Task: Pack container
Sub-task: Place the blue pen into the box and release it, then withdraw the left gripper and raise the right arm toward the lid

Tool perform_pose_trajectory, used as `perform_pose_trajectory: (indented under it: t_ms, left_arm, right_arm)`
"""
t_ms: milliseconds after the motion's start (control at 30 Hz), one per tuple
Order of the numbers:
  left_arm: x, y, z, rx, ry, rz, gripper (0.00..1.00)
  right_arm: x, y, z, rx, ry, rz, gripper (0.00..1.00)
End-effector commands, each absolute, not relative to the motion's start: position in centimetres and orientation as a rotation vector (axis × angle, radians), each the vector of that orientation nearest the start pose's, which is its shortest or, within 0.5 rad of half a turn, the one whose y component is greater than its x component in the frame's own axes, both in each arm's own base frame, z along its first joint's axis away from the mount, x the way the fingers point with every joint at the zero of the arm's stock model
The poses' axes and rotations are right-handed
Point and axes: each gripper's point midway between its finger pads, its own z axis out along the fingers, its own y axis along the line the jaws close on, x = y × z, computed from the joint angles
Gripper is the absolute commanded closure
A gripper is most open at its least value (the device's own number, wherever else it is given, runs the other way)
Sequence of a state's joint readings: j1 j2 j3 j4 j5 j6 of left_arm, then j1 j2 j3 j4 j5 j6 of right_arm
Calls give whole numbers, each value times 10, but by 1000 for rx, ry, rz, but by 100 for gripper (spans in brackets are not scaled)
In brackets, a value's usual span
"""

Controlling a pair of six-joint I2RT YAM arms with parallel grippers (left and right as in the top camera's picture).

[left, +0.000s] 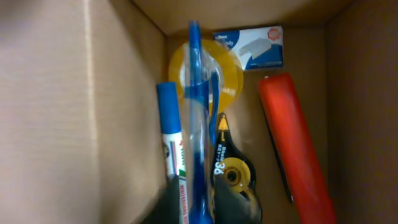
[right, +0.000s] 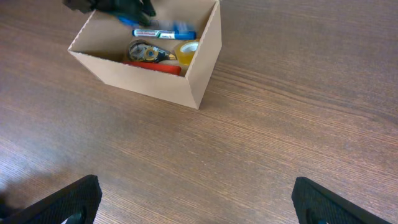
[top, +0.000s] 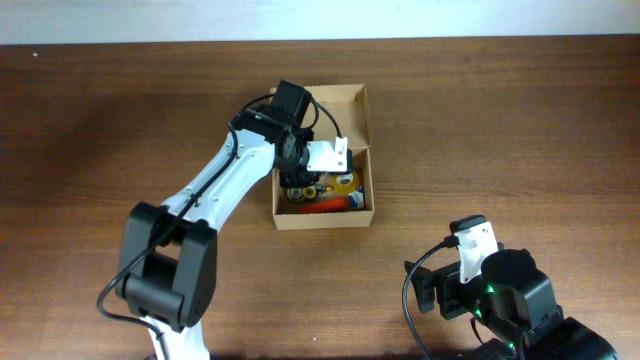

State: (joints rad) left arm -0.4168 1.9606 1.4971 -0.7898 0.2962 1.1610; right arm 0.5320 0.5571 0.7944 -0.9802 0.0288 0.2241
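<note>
The container (top: 322, 221) is a brown cardboard box at mid-table, its flap lid (top: 340, 100) standing open at the far side. My left gripper (left: 198, 208) reaches down inside it. A blue pen (left: 196, 112) stands between its fingers; the jaws are slightly apart, with a narrow gap on the pen's left. Around the pen lie a blue marker (left: 169, 130), a yellow tape roll (left: 231, 74), a correction tape (left: 233, 171), a red stapler-like bar (left: 292, 143) and a small staples box (left: 252, 46). My right gripper (right: 199, 199) is wide open over bare table, nothing between its fingers.
The right arm (top: 490, 290) rests at the table's near right corner, well away from the box (right: 149, 81). The left arm (top: 215, 190) stretches diagonally from the near left up to the box. Brown wooden table (top: 520, 130) surrounds the box.
</note>
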Motion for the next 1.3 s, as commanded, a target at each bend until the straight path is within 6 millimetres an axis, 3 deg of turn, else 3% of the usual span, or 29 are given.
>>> perform_pose_trajectory:
  t_ms: [0, 100, 200, 333, 567, 667, 867, 1033, 1100, 1267]
  left_arm:
    - [382, -225, 68, -2586, -2395, 288, 77]
    - [383, -225, 69, -2568, -2418, 291, 72]
    - [390, -229, 82, -2450, -2569, 313, 72]
    - [403, -235, 137, -2334, -2823, 326, 73]
    - [397, -225, 244, -2465, -3035, 246, 73]
    - [405, -208, 264, -2315, -3218, 260, 73]
    - [435, -145, 267, -1627, -3620, 343, 73]
    - [448, -102, 261, -1128, -3776, 401, 73]
    - [454, -90, 250, -990, -3788, 416, 74]
    - [472, -74, 197, -608, -3730, 491, 94]
  right_arm:
    - [175, 97, 203, -349, 2307, 341, 1]
    - [175, 97, 203, -349, 2307, 341, 1]
    - [175, 97, 203, -349, 2307, 341, 1]
    - [175, 97, 203, -349, 2307, 341, 1]
    - [175, 97, 203, -349, 2307, 341, 1]
    - [175, 97, 203, -349, 2307, 341, 1]
    - [175, 97, 203, -349, 2307, 341, 1]
    - [188, 95, 215, -317, 2239, 308, 1]
    - [190, 99, 220, -317, 2217, 334, 1]
    - [201, 106, 235, -308, 2146, 368, 1]
